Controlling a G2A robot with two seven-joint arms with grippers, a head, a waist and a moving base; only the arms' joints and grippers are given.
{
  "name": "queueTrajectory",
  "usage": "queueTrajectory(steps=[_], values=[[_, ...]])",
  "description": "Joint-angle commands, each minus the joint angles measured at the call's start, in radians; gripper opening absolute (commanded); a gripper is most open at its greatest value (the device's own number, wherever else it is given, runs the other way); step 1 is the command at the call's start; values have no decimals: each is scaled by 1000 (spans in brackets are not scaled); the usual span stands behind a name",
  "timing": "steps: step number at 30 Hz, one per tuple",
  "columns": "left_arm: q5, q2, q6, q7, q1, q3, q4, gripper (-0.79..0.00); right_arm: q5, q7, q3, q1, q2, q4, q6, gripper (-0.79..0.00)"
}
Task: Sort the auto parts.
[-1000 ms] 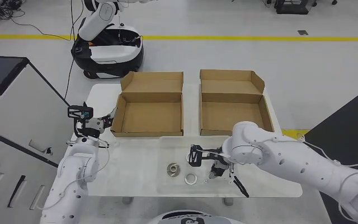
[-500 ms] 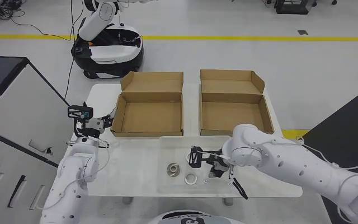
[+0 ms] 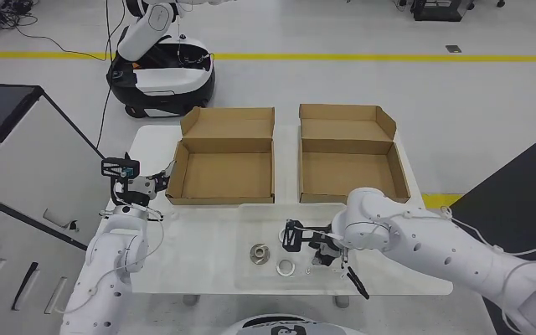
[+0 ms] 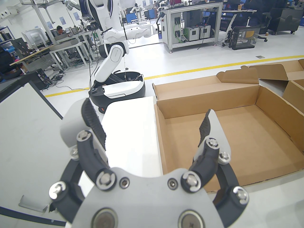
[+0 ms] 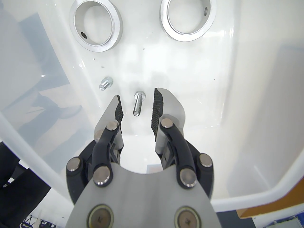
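Right gripper [image 5: 137, 98]: jaws closing, straddling a bolt [image 5: 137, 104] that lies flat on the floor of the white tray [image 5: 237, 48]. Neither pad touches the bolt. A second bolt [image 5: 105, 84] lies just beside it, nearer the tray wall. Farther out in the tray sit a ring [image 5: 96, 22] and a second ring [image 5: 188, 8], apart from each other. The tray rests at the near edge of the tabletop [image 3: 155, 146]. Behind it stand two open cardboard boxes, the left box [image 3: 224, 176] and the right box [image 3: 347, 172], side by side. Left gripper [image 4: 147, 110]: jaws released, grasping nothing, held near the left box's outer wall.
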Motion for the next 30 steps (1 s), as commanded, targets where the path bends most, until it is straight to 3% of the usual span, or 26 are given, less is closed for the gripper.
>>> queueTrajectory(steps=[1, 7, 16, 30], values=[[0, 0, 0, 0, 0, 0, 0, 0, -3, -2, 2, -3, -1, 2, -1, -474], [0, 0, 0, 0, 0, 0, 0, 0, -11, 0, 5, -15, -4, 6, -4, -548], [0, 0, 0, 0, 0, 0, 0, 0, -26, -4, 16, -28, -9, 7, 0, -785], [0, 0, 0, 0, 0, 0, 0, 0, 50, 39, 126, -8, 14, -61, -24, -785]])
